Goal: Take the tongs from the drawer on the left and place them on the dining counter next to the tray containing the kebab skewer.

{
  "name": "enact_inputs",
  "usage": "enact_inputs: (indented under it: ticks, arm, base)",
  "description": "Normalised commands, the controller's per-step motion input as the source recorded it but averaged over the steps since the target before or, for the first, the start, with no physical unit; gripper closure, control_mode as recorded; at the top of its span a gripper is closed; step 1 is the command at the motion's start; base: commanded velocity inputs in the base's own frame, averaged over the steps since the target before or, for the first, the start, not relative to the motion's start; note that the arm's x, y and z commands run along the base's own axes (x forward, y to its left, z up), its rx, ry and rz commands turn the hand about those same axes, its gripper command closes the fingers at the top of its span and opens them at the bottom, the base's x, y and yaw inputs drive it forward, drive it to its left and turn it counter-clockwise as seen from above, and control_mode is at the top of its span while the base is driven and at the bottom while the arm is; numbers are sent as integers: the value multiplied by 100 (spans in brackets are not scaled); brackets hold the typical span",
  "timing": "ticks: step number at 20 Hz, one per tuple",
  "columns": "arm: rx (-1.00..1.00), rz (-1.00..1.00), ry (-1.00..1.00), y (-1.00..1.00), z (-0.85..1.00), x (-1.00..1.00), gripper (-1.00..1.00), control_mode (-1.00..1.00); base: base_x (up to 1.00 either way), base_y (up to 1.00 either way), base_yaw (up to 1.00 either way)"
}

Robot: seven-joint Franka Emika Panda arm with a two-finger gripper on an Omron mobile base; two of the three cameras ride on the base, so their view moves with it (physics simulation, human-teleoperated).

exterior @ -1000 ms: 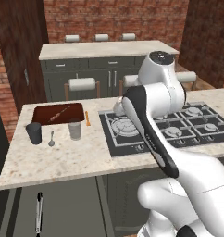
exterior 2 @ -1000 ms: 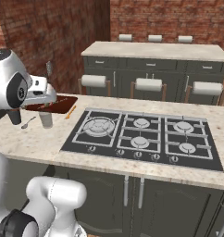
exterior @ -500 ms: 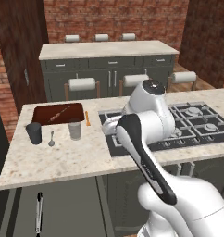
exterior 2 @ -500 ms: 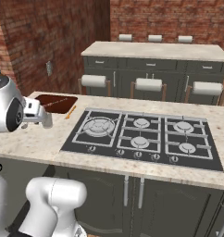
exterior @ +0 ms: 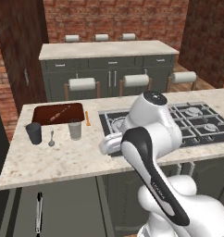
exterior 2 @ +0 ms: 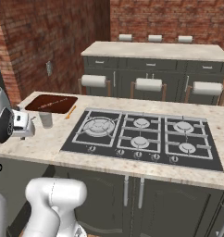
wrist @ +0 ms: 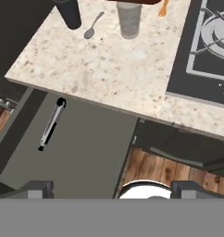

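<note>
Tongs point(wrist: 51, 123) lying flat in the open drawer point(wrist: 81, 152), below the dining counter point(wrist: 109, 69) edge; gripper point(wrist: 111, 187) above the drawer, jaws spread wide, holding nothing; tray point(exterior: 57, 114) with kebab skewer point(exterior: 59, 114) on the counter, behind 2 cups and a spoon point(wrist: 92, 27).

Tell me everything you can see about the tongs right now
The tongs are long, slim and black with silver metal along the shaft and a rounded black end. They lie flat, by themselves, on the grey floor of the open drawer, below the edge of the dining counter. Nothing grips them; the open gripper hangs above, apart.
</note>
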Motion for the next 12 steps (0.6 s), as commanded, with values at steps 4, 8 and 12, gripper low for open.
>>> enact_inputs:
  ticks: [4,8,12]
  arm:
    - [0,9,21,27,-25,-39,-100,-100]
    - [0,1,15,12,-63,-40,-100,-100]
    - [-2,0,11,28,-58,-23,-100,-100]
  base:
    - [0,0,0]
    - [0,0,0]
    - [0,0,0]
